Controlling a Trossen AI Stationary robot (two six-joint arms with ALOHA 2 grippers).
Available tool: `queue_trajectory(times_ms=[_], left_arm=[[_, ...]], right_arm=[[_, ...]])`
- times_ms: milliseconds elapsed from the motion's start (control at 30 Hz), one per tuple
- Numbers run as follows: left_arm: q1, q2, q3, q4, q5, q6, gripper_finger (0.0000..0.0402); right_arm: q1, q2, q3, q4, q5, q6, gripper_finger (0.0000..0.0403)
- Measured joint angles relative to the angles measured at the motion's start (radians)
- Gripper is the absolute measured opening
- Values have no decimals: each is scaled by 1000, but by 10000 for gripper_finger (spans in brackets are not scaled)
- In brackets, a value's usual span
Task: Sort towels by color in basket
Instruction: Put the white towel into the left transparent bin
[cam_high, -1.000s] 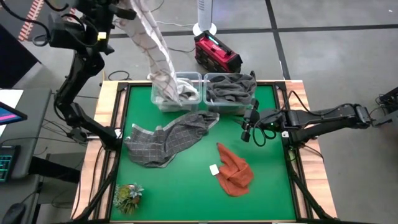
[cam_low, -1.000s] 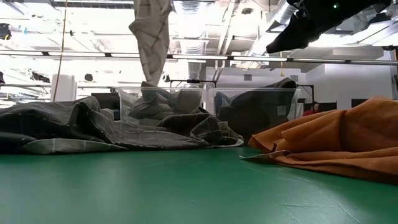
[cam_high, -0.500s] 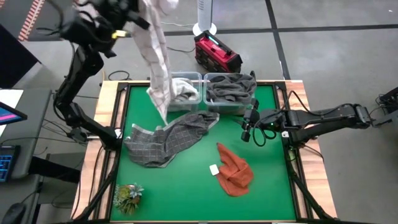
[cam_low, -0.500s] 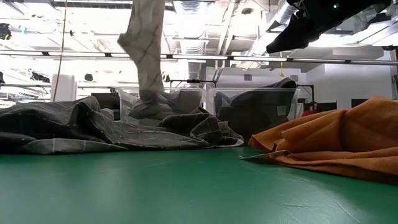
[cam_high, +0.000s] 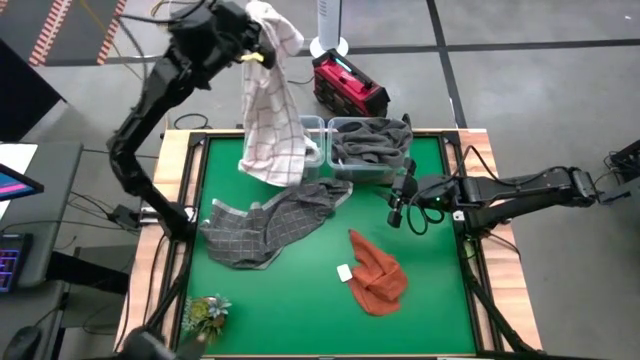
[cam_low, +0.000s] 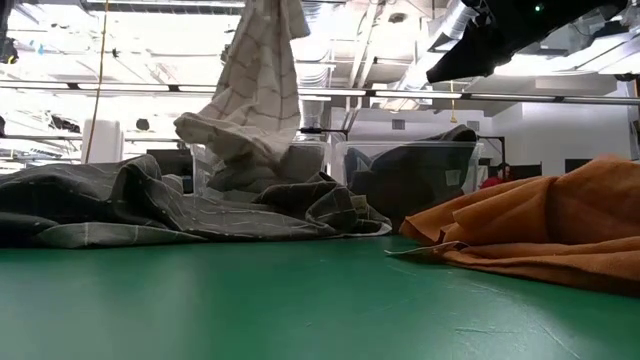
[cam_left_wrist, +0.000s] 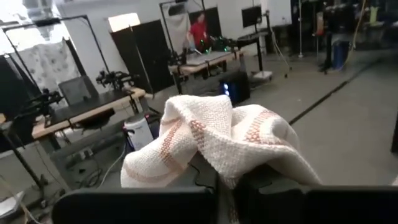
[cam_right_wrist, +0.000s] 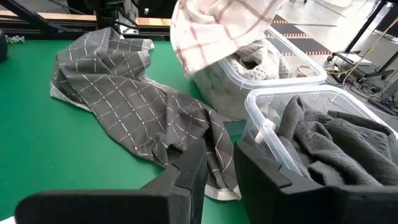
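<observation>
Left gripper (cam_high: 262, 30), raised high above the far left corner of the green table (cam_high: 300, 300), pinched tight on a white checked towel (cam_high: 270, 110); the cloth hangs down from it, its lower end swinging just over the left clear bin (cam_high: 312, 135) without resting inside. That bin already holds pale checked cloth. The right clear bin (cam_high: 368, 172), touching the first, is filled with dark grey towels (cam_high: 370, 140). On the table in front of the bins lies a dark grey checked towel (cam_high: 275, 222), spread and rumpled, one corner reaching toward the bins. A rust orange towel (cam_high: 378, 272) lies crumpled nearer the front right, well apart from the grey one, with a small white tag (cam_high: 344, 272) at its edge. Right gripper (cam_high: 404, 200) hovers just beside the dark-towel bin, jaws a narrow gap apart, holding nothing. A small green plant (cam_high: 205, 316) sits at the front left corner. A red case (cam_high: 350, 85) stands on the floor behind the table.
</observation>
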Motion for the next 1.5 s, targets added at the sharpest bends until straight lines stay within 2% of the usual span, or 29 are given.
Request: queue_trajectory(times_ms=[233,533,633,733,900,1000,1100,1200,1267,1333,1400,1500], left_arm=[[9,105,0,277,-42,12,11],[8,231,0,745,-107,128,11],[1,240,0,781,-113,200,11],[-27,235,0,670,-106,209,11],[-99,198,-1,345,-93,325,11],[-132,155,-1,148,-111,334,11],[-148,104,0,-77,-127,275,8],[-149,66,0,-340,-118,142,6],[-142,56,0,-504,-90,49,6],[-132,57,0,-642,-17,-22,7],[-129,57,-26,-721,44,-67,7],[-130,56,-108,-774,70,-88,7]], right_arm=[[1,0,0,1,0,-7,113],[11,0,0,-17,0,-18,113],[10,0,0,-26,0,-18,113],[10,0,0,-29,0,-22,113],[10,0,0,-30,-1,-20,113],[10,0,0,-30,0,-17,113],[10,0,0,-30,-1,-7,113],[10,0,0,-29,-1,1,113],[10,0,0,-28,-1,1,113],[10,0,0,-16,-1,0,113],[10,0,0,-1,-1,0,113],[10,0,0,19,-2,-8,113]])
